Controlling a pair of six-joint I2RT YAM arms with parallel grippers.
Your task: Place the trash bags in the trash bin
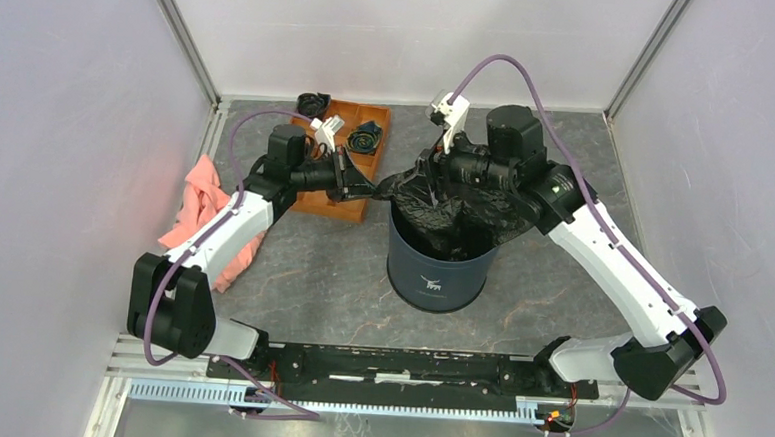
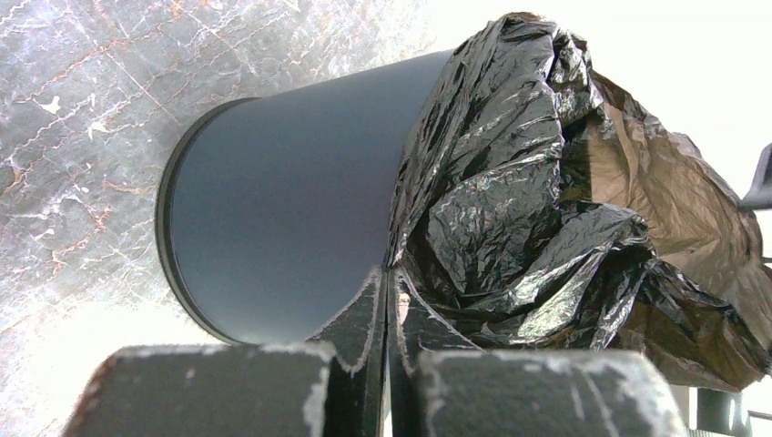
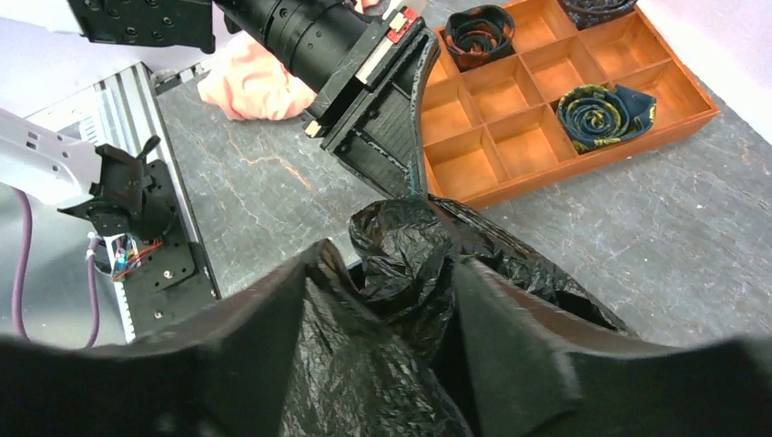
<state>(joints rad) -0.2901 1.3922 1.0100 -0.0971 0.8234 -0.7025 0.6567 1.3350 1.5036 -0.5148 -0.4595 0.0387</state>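
Trash bags (image 1: 454, 217) bunched in mouth of trash bin (image 1: 436, 276), left edge spilling over rim. Left gripper (image 2: 390, 287) pinched shut on that edge. Right gripper (image 3: 382, 273) directly above bunch, jaws spread astride film, gripping nothing

The big crumpled black plastic-film bag (image 2: 510, 191) is thin, glossy, finely wrinkled, brownish where light shines through. The round dark navy plastic bin (image 2: 282, 209) it spills from is smooth and matt. Around the bin, the grey table top (image 2: 73, 109) looks veined like stone.
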